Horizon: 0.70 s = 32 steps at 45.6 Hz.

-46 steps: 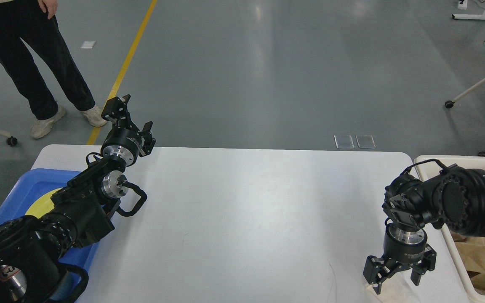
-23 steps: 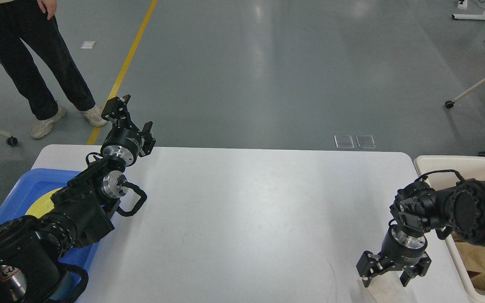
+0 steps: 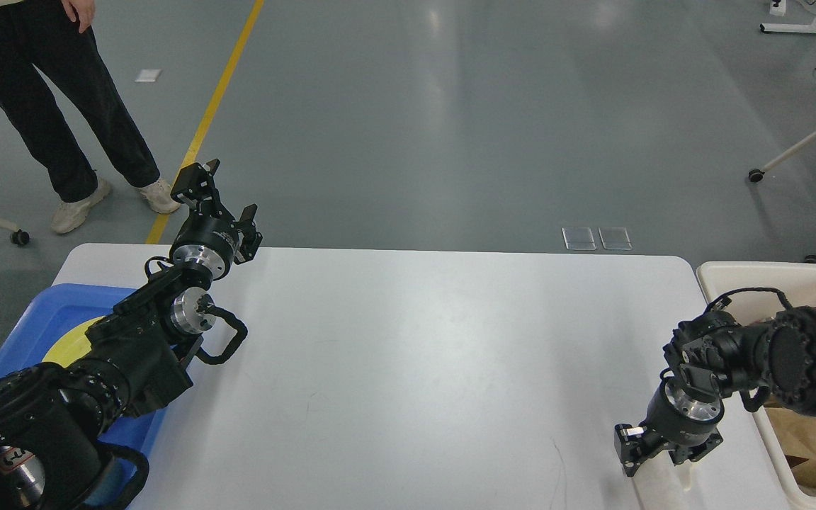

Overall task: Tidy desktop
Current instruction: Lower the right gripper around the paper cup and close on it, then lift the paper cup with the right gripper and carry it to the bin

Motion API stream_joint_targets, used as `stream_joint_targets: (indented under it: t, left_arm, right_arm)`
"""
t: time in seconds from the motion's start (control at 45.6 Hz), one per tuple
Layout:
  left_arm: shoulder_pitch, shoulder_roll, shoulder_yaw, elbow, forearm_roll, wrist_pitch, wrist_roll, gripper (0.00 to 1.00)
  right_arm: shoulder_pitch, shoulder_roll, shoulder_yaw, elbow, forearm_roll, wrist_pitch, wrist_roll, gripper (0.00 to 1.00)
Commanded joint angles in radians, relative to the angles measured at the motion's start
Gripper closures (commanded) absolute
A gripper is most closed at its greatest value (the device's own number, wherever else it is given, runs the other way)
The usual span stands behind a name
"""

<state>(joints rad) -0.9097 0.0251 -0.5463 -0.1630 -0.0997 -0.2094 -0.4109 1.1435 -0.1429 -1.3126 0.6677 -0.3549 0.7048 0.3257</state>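
The white desktop (image 3: 422,354) fills the middle of the head view. My left gripper (image 3: 227,195) is raised over its far left edge, fingers spread wide and empty. My right gripper (image 3: 657,453) points down at the front right of the desktop, close to the cream bin. Its two fingers stand apart, straddling the top of a pale, whitish crumpled thing (image 3: 663,489) that lies on the desktop and blends into it. I cannot tell whether the fingers touch it.
A blue tray (image 3: 40,312) with a yellow item (image 3: 78,341) sits at the left edge under my left arm. A cream bin (image 3: 741,273) with brown paper (image 3: 808,432) stands off the right edge. A person's legs (image 3: 61,106) stand at far left.
My right gripper has moved down and slightly away from the front edge, tilted, and its fingers stand closer together than before. The left arm has not moved.
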Motion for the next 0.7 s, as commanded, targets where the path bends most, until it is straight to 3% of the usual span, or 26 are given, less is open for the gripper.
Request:
stream_joint_targets:
  t: [0.0, 0.592, 0.68]
  left_arm:
    - [0.000, -0.001, 0.000, 0.000, 0.000, -0.001, 0.000, 0.04]
    - [0.000, -0.001, -0.001, 0.000, 0.000, 0.001, 0.001, 0.04]
    - [0.000, 0.001, 0.000, 0.000, 0.000, -0.001, 0.000, 0.04]
  right_arm:
    - [0.005, -0.001, 0.000, 0.006, 0.002, -0.001, -0.001, 1.00]
    - [0.134, -0.003, -0.004, 0.024, 0.010, 0.053, 0.001, 1.00]
    - [0.186, -0.007, -0.005, 0.024, 0.010, 0.099, 0.001, 1.00]
